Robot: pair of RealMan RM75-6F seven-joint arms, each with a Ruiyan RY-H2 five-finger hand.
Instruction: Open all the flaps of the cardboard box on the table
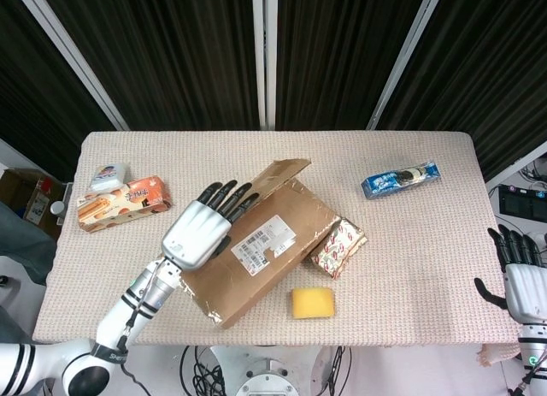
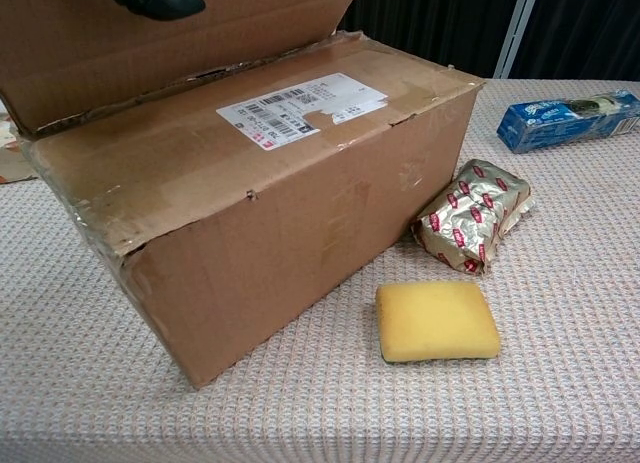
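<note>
On the woven-covered counter (image 1: 410, 268), the cardboard box (image 2: 300, 203) lies slantwise at mid-counter, its long far flap (image 2: 170, 43) raised nearly upright while the labelled near flap (image 2: 290, 108) lies shut. The left robot hand (image 1: 198, 232), fingers spread flat and grasping nothing, presses the raised flap from the box's 10 o'clock side; the right robot hand (image 1: 521, 280) hangs released off the counter's 4 o'clock edge. The corrugated board looks stiff yet light, creased and worn at its corners, so the box probably slides if pushed hard; the near flap's free long edge seems the best purchase. A foil packet (image 1: 338, 245) and yellow sponge (image 1: 313, 303) sit at the box's 4 o'clock.
</note>
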